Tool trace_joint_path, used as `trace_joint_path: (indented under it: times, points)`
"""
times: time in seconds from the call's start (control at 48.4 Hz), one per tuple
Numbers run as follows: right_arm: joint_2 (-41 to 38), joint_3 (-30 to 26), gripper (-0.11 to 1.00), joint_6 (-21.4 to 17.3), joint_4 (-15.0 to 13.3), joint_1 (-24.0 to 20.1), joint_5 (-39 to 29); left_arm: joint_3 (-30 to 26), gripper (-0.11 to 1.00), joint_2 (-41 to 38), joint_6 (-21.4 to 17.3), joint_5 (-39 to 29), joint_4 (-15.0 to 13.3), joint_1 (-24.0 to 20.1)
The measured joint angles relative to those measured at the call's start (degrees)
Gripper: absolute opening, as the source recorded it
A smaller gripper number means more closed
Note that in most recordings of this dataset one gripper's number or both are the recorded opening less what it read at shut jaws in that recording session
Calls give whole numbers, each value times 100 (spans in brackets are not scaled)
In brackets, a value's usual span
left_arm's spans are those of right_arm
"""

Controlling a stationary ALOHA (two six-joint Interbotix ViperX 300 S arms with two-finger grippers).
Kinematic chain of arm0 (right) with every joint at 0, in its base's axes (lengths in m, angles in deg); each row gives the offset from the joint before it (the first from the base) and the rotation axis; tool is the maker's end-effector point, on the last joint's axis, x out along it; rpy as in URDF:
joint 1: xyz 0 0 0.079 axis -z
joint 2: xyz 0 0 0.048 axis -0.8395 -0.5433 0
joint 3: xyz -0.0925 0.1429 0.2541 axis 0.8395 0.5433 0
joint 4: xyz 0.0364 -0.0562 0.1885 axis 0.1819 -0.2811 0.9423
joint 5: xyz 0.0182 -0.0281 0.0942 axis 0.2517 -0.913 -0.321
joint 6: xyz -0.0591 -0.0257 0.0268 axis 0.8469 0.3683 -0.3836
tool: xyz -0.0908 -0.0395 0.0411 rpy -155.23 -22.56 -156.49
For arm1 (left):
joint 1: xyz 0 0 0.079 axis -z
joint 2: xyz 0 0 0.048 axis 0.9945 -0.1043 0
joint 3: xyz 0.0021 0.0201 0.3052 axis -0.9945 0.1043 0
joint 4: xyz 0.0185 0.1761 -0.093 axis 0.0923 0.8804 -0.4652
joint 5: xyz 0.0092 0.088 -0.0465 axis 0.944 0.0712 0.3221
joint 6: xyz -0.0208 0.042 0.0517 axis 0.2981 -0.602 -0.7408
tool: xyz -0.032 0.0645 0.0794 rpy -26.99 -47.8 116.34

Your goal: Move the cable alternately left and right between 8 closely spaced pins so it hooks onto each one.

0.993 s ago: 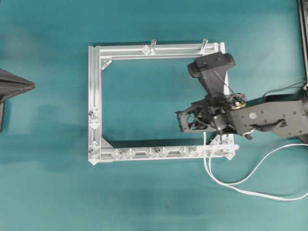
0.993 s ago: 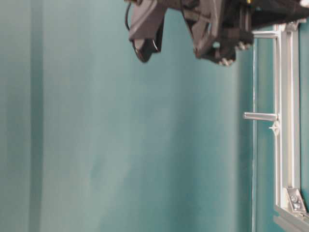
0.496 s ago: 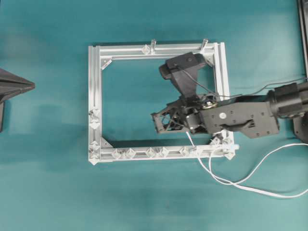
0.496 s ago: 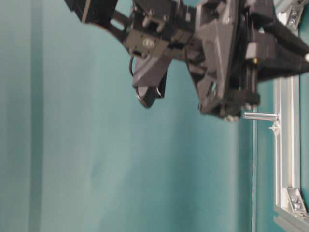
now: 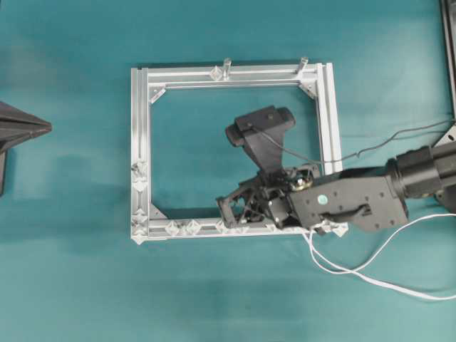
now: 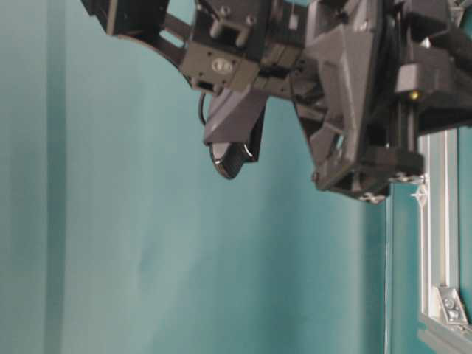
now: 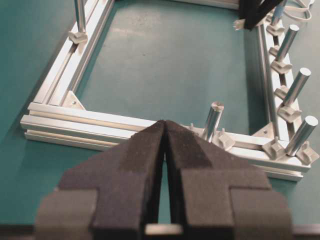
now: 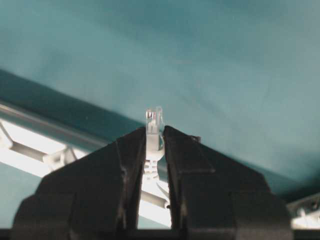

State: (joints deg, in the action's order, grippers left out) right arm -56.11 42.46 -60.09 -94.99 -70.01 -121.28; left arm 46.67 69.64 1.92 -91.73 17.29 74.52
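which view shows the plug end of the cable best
The right wrist view: the plug sits pinched between the right gripper pads, close and sharp. The overhead view shows only the cable trailing over the table. The left wrist view shows a small white bit far off, and the table-level view hides it.

Work surface: a flat teal-green matte table covering [image 5: 78,285], uniform in colour, extending across the full overhead view. Faint vertical creases show in the table-level view. Lighting is even and diffuse, casting soft shadows. A dark vertical strip [image 5: 449,50] runs along the right edge. No walls or windows visible.
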Motion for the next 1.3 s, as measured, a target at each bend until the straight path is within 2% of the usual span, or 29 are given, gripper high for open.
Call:
trace_joint_path:
  times: [0.641, 1.303]
  points:
    - [0, -176, 14, -624, 0, -457, -246, 0, 0, 0, 0, -9, 0, 0]
    - [0, -167, 14, -668, 0, -492, -272, 0, 0, 0, 0, -9, 0, 0]
